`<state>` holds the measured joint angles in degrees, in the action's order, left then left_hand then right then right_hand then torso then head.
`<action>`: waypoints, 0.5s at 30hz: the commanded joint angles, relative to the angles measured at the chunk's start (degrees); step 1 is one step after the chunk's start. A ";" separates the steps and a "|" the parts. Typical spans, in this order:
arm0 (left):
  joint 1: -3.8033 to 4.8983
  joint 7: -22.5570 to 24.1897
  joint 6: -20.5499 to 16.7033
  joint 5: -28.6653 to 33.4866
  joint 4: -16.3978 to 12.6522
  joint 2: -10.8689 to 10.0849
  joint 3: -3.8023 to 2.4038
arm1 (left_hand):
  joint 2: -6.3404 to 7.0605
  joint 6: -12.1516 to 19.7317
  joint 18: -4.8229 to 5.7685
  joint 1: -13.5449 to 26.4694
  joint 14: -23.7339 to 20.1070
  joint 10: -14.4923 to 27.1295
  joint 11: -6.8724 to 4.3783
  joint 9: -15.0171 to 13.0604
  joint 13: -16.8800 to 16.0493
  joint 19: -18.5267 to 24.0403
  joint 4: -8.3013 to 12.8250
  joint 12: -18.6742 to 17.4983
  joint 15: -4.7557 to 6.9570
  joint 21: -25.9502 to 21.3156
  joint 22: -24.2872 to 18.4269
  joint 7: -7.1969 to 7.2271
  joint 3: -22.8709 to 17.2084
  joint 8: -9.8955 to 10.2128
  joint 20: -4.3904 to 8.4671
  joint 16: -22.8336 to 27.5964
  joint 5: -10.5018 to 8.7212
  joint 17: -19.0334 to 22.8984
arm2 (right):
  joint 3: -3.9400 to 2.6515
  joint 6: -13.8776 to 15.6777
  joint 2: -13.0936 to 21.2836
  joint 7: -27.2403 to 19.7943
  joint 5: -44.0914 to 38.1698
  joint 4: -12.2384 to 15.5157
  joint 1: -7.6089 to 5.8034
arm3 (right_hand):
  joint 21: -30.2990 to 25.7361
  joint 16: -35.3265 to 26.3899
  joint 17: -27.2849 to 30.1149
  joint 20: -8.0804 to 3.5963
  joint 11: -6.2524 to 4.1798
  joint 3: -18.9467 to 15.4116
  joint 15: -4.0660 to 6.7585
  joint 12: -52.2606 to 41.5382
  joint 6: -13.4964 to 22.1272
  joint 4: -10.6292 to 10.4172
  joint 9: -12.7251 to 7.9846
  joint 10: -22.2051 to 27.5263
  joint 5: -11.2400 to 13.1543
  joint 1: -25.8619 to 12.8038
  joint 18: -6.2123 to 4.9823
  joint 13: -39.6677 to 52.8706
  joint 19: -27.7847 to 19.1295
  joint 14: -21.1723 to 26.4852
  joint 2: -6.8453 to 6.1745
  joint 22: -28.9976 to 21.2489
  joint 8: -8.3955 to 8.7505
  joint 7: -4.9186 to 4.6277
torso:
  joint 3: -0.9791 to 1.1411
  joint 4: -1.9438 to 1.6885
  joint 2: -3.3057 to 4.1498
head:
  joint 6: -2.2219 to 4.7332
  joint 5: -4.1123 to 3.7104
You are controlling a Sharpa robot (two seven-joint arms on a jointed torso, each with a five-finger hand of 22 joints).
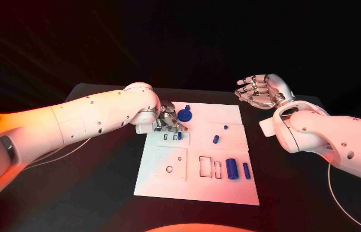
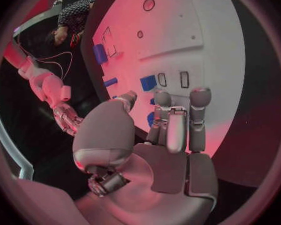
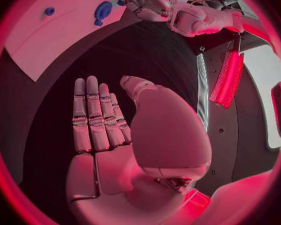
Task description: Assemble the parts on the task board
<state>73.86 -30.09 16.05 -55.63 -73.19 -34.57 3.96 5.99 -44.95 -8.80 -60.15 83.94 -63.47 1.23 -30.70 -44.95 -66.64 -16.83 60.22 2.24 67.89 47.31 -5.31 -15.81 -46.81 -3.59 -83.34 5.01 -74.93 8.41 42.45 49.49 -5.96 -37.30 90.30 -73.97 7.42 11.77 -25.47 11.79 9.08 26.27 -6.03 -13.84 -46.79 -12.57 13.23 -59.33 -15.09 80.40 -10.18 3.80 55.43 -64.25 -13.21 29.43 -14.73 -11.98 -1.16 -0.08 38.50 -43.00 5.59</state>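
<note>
The white task board (image 1: 199, 182) lies mid-table. My left hand (image 1: 170, 120) hangs above its far left part, fingers beside a round blue part (image 1: 184, 115). In the left wrist view the left hand (image 2: 168, 135) stretches its fingers over the board (image 2: 203, 25), and a bit of blue (image 2: 151, 119) shows between thumb and fingers; whether it is gripped is unclear. Small blue parts (image 1: 216, 138) lie mid-board, and two blue cylinders (image 1: 232, 168) stand near the right edge. My right hand (image 1: 260, 92) hangs off the board's far right corner, holding nothing; its fingers (image 3: 93, 120) are straight.
Empty cut-outs (image 1: 204, 166) and a square plate with a small hole (image 1: 170, 163) sit on the board's near half. Black table (image 1: 301, 190) surrounds the board. From the right wrist, the round blue part (image 3: 103, 9) stands beside the left hand (image 3: 145, 2).
</note>
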 commanded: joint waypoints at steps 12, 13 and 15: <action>0.07 -0.03 3.03 1.52 0.34 0.66 0.20 | -0.95 0.38 0.79 -1.87 1.49 0.41 -0.01 -0.47 -0.19 -0.33 0.24 -0.09 -0.04 0.61 0.47 0.07 0.28 0.29 -0.17 -0.47 0.26 -2.60 | -0.02 0.13 -0.42 -0.25 -2.30 -0.27 -0.01 | -0.73 -0.94 0.59 0.74 0.58 0.17 -0.33 0.58 0.21 0.44 -0.31 0.22 -0.34 -1.43 -0.17 -0.17 -0.12 0.33 0.29 -0.93 0.66 -1.73 | 0.03 -0.03 -0.04 | -0.08 -0.01; 0.07 -0.03 3.25 1.66 0.33 0.67 0.21 | -0.99 0.36 0.79 -2.11 1.52 0.39 -0.02 -0.51 -0.18 -0.35 0.26 -0.08 -0.04 0.67 0.54 0.08 0.24 0.29 -0.17 -0.52 0.27 -2.69 | -0.02 0.08 -0.45 -0.18 -2.30 -0.31 -0.01 | -0.75 -0.98 0.62 0.75 0.58 0.17 -0.34 0.60 0.24 0.46 -0.32 0.23 -0.42 -1.47 -0.18 -0.17 -0.11 0.33 0.30 -0.98 0.68 -1.74 | 0.04 -0.05 -0.04 | -0.08 0.01; 0.06 0.01 3.86 2.07 0.28 0.72 0.22 | -1.14 0.28 0.79 -2.96 1.57 0.39 -0.05 -0.65 -0.10 -0.29 0.29 -0.11 -0.02 0.78 0.63 0.11 0.12 0.31 -0.19 -0.59 0.27 -2.79 | -0.02 -0.06 -0.55 -0.01 -2.31 -0.44 -0.01 | -0.79 -1.04 0.66 0.77 0.59 0.18 -0.35 0.63 0.28 0.50 -0.34 0.26 -0.52 -1.50 -0.18 -0.17 -0.10 0.33 0.29 -1.05 0.71 -1.75 | 0.03 -0.07 -0.04 | -0.05 -0.05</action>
<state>73.86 -30.15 17.75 -54.81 -72.85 -34.03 4.19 4.81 -44.96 -8.81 -62.55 83.94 -63.47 1.23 -31.29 -45.11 -66.64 -16.68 60.23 2.24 68.28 47.86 -5.31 -15.65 -46.81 -3.59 -83.57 5.01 -74.92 8.41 42.60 49.07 -5.80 -38.54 89.92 -73.97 6.92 11.01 -24.86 12.22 9.29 26.43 -6.23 -13.60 -46.78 -12.41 12.96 -59.11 -15.31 79.31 -10.19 3.68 55.46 -64.05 -12.96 28.43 -14.28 -11.97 -1.13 -0.11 38.46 -43.09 5.57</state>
